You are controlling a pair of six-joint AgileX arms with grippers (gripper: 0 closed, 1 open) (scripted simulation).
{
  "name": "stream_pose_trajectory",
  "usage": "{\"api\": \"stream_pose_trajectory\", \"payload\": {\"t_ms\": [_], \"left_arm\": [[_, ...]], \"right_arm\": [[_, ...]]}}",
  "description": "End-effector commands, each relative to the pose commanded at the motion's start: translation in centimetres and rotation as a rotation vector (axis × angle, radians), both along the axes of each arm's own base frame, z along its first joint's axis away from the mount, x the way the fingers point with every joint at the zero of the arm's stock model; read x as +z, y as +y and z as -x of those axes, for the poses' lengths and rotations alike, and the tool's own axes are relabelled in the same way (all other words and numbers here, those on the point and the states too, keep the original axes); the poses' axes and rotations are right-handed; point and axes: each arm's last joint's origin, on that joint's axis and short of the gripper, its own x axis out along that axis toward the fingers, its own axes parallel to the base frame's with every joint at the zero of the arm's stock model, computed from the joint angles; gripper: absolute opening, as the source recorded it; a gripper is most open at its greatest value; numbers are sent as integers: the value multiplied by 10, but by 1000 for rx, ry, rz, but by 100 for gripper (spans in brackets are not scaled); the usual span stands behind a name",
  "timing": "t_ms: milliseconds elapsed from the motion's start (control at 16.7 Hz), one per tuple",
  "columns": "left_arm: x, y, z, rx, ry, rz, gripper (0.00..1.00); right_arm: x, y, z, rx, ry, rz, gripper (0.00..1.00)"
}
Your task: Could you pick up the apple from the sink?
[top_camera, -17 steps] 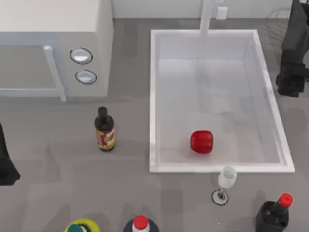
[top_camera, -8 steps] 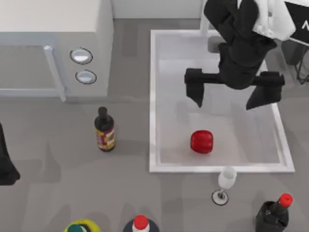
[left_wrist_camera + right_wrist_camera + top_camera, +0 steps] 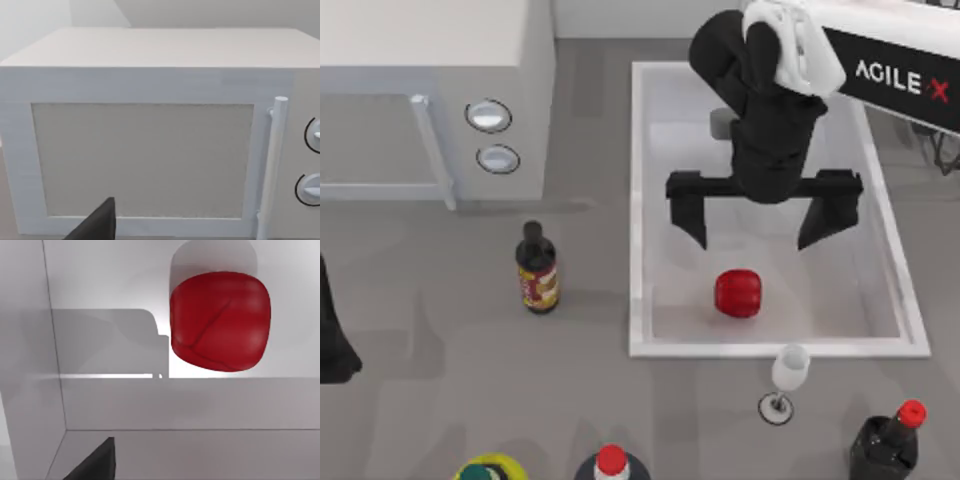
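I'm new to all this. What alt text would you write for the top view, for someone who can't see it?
The right gripper, fingers spread wide, hangs over a white sink, just behind a red apple on the sink floor. A microwave, bottles and a wine glass stand around the sink; the left arm sits at the left edge.

- Top view looks down at a slant over the table.
- Left wrist view faces the microwave (image 3: pixel 150 150) front, close.
- Right wrist view looks closely, probably downward, at the apple (image 3: pixel 220 322) in the sink (image 3: pixel 150 405), both shared with the top view.
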Motion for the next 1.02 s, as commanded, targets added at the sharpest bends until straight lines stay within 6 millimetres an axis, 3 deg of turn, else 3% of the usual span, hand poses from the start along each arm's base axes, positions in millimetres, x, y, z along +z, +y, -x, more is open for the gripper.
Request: {"api": "stream_pose_trajectory", "payload": {"t_ms": [180, 300, 780, 900, 1020], "left_arm": [[0, 0, 0, 0, 0, 0, 100], [0, 0, 0, 0, 0, 0, 100], [0, 0, 0, 0, 0, 0, 100], [0, 0, 0, 0, 0, 0, 100], [0, 0, 0, 0, 0, 0, 100]], "right_arm": [[-1, -2, -1, -4, 0, 0, 100], [-16, -1, -2, -4, 5, 3, 100], [-135, 2, -4, 0, -11, -7, 100], [-151, 0, 0, 0, -1, -1, 100], [-153, 0, 0, 0, 0, 0, 100]]}}
